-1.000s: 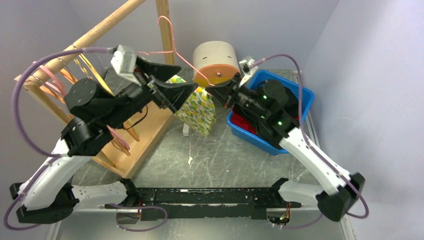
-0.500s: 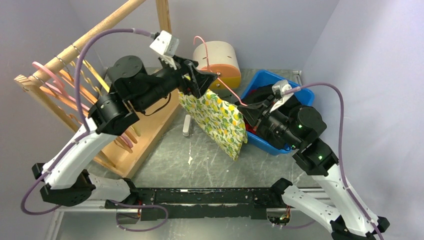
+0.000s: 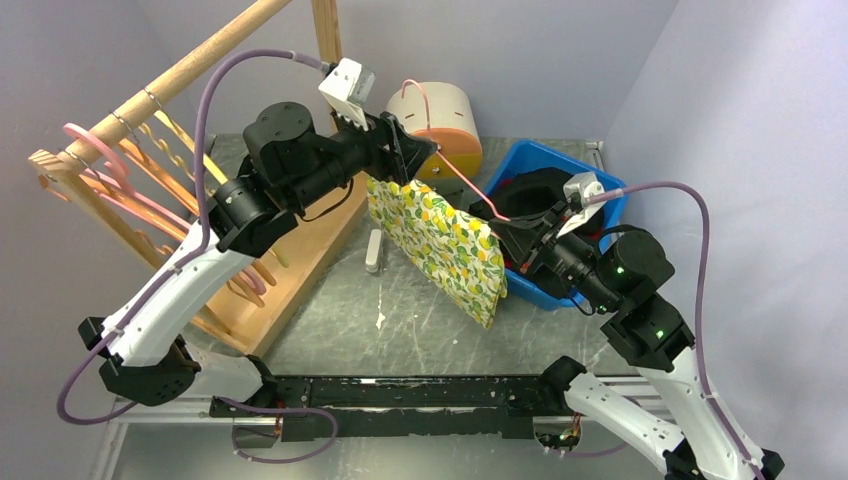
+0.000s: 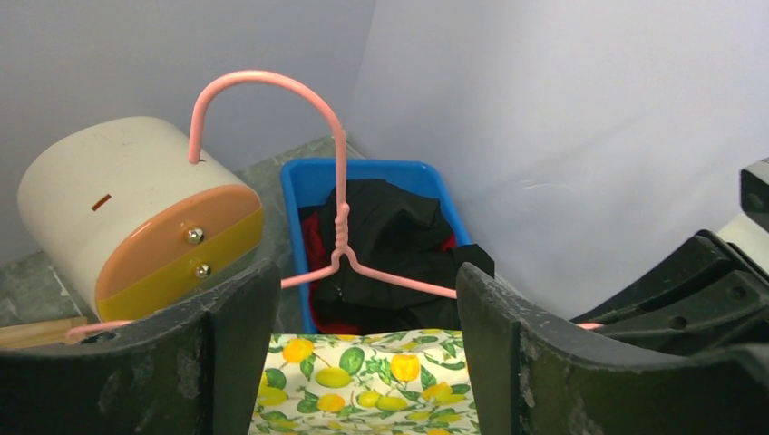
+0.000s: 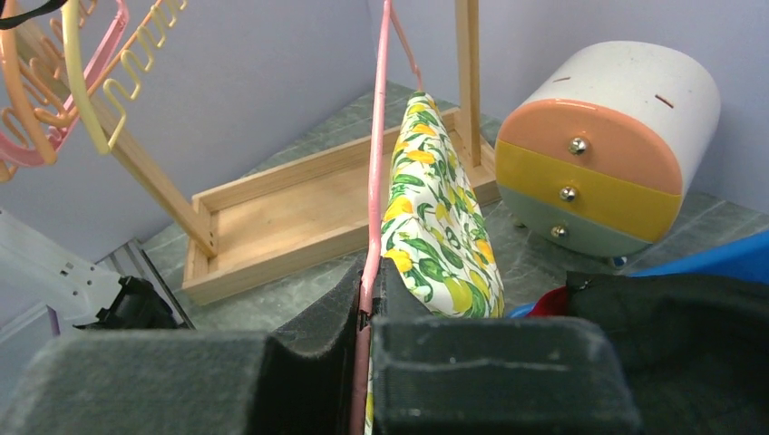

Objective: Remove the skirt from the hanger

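Skirt (image 3: 440, 240) has gone from bunched to spread mid-frame on the hanger (image 4: 340, 227), my right gripper (image 5: 367, 313) clamped on its wire, left gripper (image 4: 363, 308) wide but closing over the waistband at upper centre, so strip-off looks next.

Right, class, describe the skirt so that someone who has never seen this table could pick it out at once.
Find the gap between the wooden rack and the blue bin. The skirt hangs there from a pink wire hanger. Only it is white with yellow lemons; the bin's clothes are black and red.
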### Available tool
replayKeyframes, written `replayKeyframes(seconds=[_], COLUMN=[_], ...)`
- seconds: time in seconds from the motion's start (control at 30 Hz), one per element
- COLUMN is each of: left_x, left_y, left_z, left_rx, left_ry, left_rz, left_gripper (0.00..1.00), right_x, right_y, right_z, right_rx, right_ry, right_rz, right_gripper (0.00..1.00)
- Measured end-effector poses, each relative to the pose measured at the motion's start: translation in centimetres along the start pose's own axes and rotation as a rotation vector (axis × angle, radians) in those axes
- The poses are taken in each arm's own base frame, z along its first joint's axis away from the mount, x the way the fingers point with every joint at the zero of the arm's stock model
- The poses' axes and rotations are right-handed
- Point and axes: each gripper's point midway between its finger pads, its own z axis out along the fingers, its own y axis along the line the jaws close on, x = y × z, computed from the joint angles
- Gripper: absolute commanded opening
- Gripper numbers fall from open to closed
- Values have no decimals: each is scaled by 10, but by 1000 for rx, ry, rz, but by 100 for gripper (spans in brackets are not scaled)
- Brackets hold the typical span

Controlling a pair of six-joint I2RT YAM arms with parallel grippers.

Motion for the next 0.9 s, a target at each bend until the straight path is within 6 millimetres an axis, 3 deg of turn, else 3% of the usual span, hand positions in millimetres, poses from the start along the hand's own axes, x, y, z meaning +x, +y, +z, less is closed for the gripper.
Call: replayKeyframes(seconds=[0.07, 0.37, 0.53, 0.67, 0.77, 0.87, 0.9], left_x=[3, 25, 25, 28, 33, 37, 39], left_y=[3, 13, 17, 16, 18, 24, 26], left_z=[3, 22, 27, 33, 38, 38, 36], left_rx=[-3, -28, -38, -28, -27, -42, -46], left_ry=[8, 57, 49, 54, 60, 61, 64], left_rz=[-3, -10, -9, -13, -15, -16, -16], left_gripper=[64, 65, 46, 21, 8, 7, 7], right_x=[0, 1, 6, 8, 9, 9, 10], right_y=[1, 9, 15, 20, 22, 21, 21], right_z=[0, -3, -1, 2, 4, 8, 8], right_rx=[-6, -49, -87, -115, -130, -128, -125], right_ry=[1, -9, -4, -8, -8, -5, -4], right_rz=[0, 13, 27, 39, 46, 46, 46], right_gripper=[0, 0, 0, 0, 0, 1, 7])
